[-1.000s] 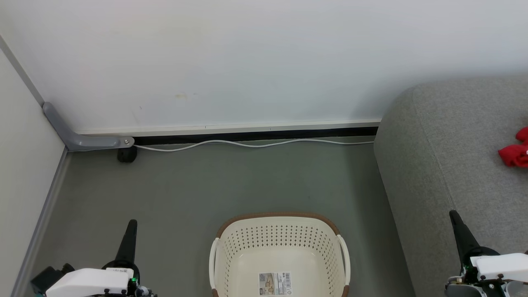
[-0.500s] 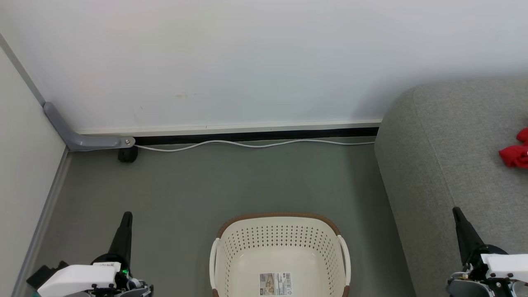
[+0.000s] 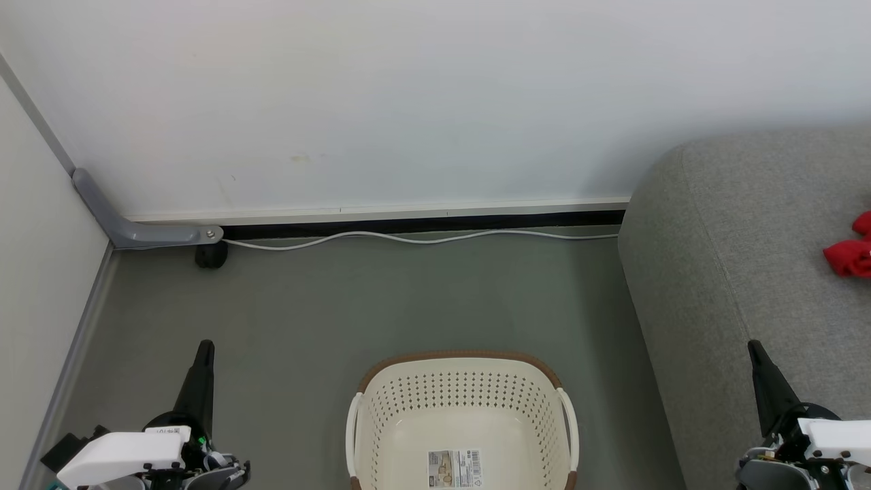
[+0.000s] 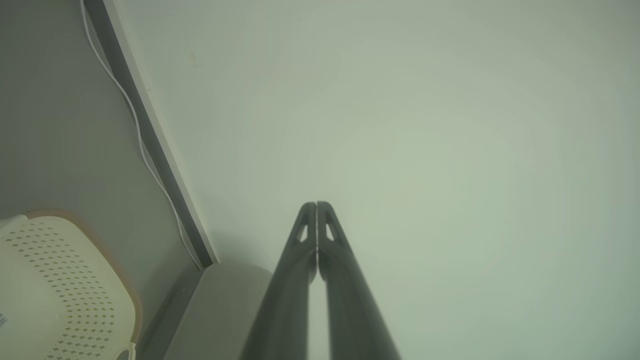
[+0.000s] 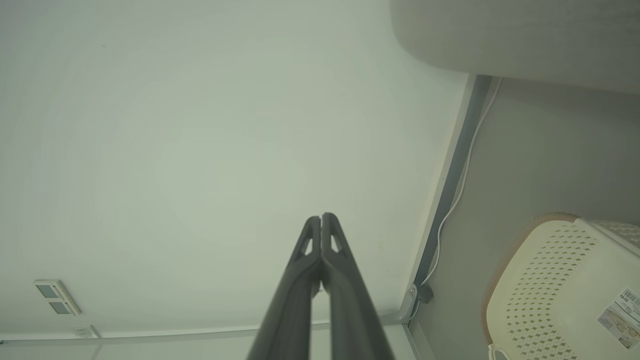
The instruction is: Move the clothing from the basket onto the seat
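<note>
Head view, from the left: a grey bracket (image 3: 129,233) runs down the corner to the floor (image 3: 326,306), with a small black caster (image 3: 209,255) beside its end. Just near of that, the left gripper (image 3: 204,350) hangs over bare floor, well apart from the basket. Its two dark fingers are pressed together with nothing between them, which the left wrist view confirms (image 4: 316,207). It looks parked out of the way rather than poised to reach.

A white cable (image 3: 408,239) trails along the foot of the far wall (image 3: 408,102). At near centre sits the basket (image 3: 459,355), on the floor between the two arms, where either could reach in. What shows of its inside holds only a printed label (image 3: 454,467) on the bottom. Its nearest part is cut off by the frame's edge, so I cannot vouch for that strip.

To the right rises the seat (image 3: 735,224), just beside the basket, so a carry across is short. The right gripper (image 3: 754,348) stands over the seat's near edge, its fingers likewise closed on nothing, as the right wrist view shows (image 5: 321,220). Farther right, the clothing (image 3: 850,255) lies as a red bunch on the cushion, cut by the frame edge. Whether both garments are in that heap cannot be told. With both grippers empty and the basket apparently bare, I judge the transfer not yet done.
</note>
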`<state>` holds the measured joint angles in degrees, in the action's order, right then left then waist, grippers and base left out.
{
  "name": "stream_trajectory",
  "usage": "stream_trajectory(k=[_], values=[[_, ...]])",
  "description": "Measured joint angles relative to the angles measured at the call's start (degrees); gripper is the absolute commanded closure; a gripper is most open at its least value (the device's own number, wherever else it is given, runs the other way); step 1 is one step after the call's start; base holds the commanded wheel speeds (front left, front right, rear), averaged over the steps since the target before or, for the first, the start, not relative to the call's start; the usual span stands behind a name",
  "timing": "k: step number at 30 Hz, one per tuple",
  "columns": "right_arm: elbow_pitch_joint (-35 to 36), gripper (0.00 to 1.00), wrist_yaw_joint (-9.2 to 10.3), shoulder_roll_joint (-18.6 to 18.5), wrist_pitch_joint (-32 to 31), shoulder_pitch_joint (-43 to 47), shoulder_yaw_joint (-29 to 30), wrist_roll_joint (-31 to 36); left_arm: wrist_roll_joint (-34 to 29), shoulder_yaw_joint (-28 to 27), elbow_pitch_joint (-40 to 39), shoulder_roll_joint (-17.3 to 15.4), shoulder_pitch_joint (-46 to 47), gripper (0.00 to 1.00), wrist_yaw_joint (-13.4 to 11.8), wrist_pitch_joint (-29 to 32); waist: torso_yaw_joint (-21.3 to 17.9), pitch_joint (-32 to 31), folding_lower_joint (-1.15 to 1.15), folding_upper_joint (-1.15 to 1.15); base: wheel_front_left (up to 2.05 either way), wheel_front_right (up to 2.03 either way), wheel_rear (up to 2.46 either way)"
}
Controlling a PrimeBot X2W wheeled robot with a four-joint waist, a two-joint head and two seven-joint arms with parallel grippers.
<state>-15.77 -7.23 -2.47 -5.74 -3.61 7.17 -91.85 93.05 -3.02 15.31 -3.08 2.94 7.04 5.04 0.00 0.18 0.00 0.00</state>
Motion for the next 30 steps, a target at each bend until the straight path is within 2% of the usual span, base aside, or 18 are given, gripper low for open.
stream_trajectory(k=[30], values=[[0.0,1.00,0.00,0.0,-0.2,0.0,0.1,0.0,0.0,-0.6,0.0,0.3,0.0,1.00,0.0,0.5,0.0,0.0,0.00,0.00,0.00,0.00,0.00]])
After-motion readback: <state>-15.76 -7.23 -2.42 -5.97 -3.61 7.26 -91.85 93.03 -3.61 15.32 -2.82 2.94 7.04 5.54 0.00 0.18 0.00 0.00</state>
